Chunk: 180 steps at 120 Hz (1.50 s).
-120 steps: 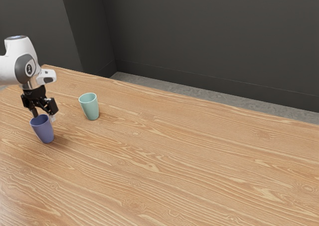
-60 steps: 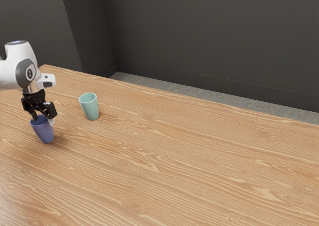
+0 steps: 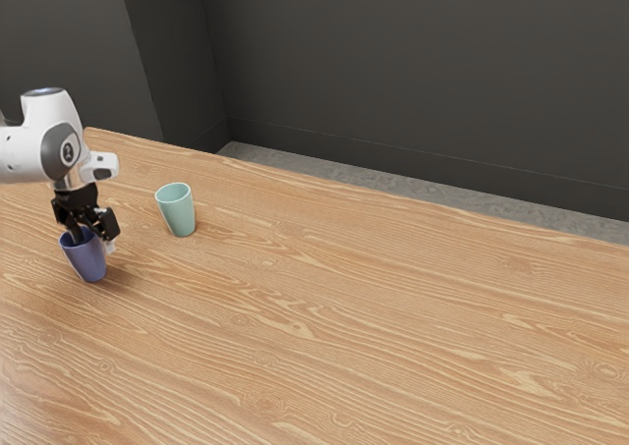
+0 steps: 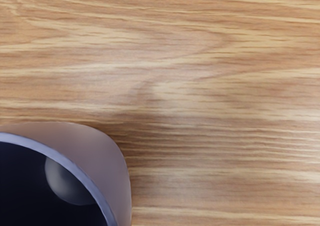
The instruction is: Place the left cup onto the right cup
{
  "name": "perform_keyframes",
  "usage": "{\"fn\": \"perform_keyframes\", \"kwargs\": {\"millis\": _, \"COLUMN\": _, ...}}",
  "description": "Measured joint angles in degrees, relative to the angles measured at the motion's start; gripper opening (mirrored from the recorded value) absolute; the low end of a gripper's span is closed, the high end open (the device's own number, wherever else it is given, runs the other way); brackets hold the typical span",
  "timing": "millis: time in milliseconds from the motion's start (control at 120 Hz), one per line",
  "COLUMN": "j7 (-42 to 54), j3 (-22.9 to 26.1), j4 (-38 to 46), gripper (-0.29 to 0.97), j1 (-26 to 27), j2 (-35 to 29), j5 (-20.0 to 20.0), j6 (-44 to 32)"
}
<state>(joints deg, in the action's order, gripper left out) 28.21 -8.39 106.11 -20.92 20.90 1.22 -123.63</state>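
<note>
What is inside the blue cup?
Inside the blue cup the wrist view shows darkness and one pale rounded patch I cannot identify. In the exterior view the pincer partly covers its mouth.

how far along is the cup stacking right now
Early. Done: the black pincer is at the rim of the dark blue plastic cup. In hand: securing that cup; whether it is gripped yet I cannot tell. Left: lifting it off the wooden table, carrying it to the teal plastic cup standing apart, and setting it on top.
</note>
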Motion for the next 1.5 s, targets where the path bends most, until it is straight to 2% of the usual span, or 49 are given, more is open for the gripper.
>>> {"fn": "perform_keyframes", "kwargs": {"millis": 350, "j7": 0.4, "j3": 0.0, "j4": 0.0, "gripper": 0.63, "j1": -0.1, "j2": 0.7, "j5": 0.0, "j6": -0.9}}
{"fn": "perform_keyframes", "kwargs": {"millis": 775, "j7": 0.6, "j3": 0.0, "j4": 0.0, "gripper": 0.47, "j1": -0.2, "j2": 1.0, "j5": 0.0, "j6": -1.4}}
{"fn": "perform_keyframes", "kwargs": {"millis": 1267, "j7": 0.8, "j3": 0.0, "j4": 0.0, "gripper": 0.43, "j1": -1.0, "j2": 0.9, "j5": 0.0, "j6": -1.6}}
{"fn": "perform_keyframes", "kwargs": {"millis": 1500, "j7": 0.8, "j3": 0.0, "j4": -0.1, "gripper": 0.36, "j1": -0.9, "j2": 1.0, "j5": 0.0, "j6": -1.6}}
